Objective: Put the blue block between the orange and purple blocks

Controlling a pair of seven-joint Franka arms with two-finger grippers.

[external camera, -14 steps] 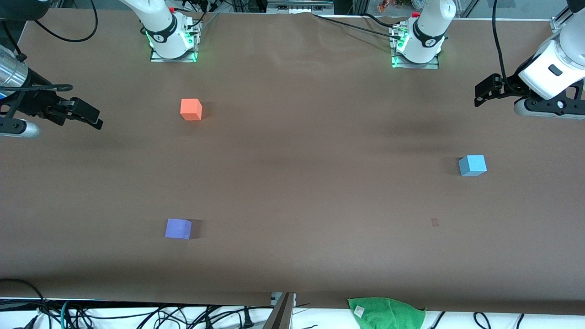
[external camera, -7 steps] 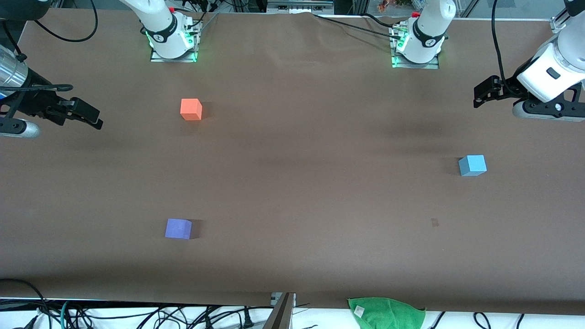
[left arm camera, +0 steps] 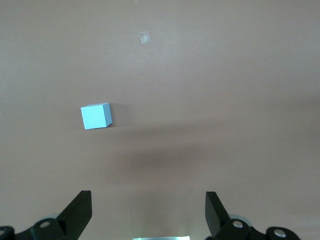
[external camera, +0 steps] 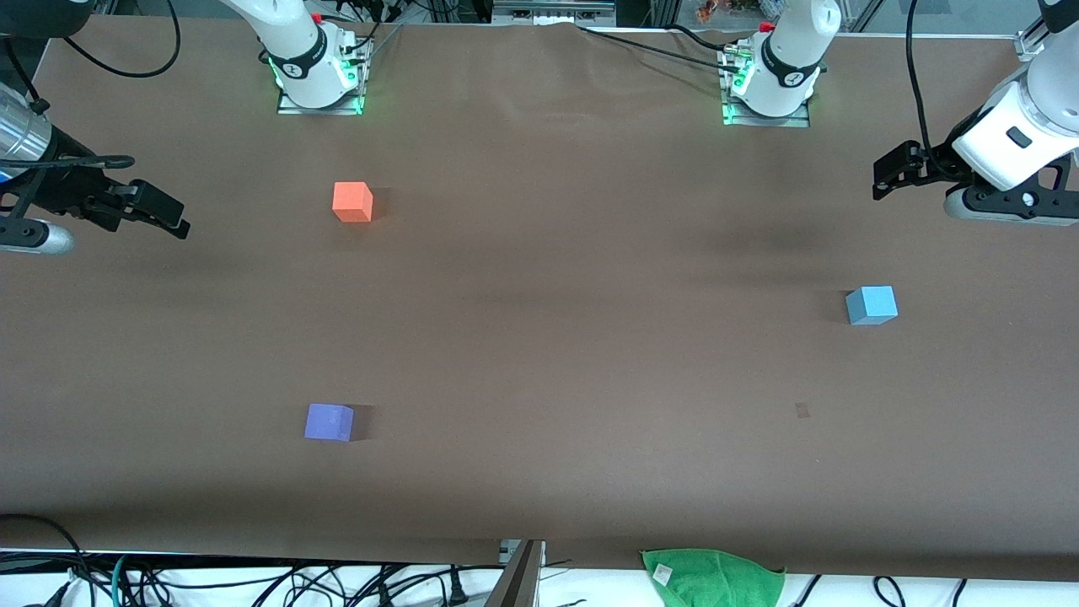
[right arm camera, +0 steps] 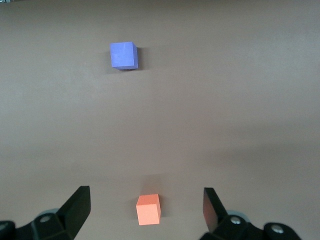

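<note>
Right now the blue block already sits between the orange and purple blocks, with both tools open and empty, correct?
Not quite. The front view shows the blue block alone toward the left arm's end of the table, apart from the orange block and purple block. Both tools are open and empty.

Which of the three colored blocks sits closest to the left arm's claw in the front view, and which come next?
From the left claw, which hangs open over the left arm's end of the table:
1. Blue block, at that same end.
2. Orange block, toward the right arm's end, close to the right arm's base.
3. Purple block, also toward the right arm's end, nearest the front camera.
</note>
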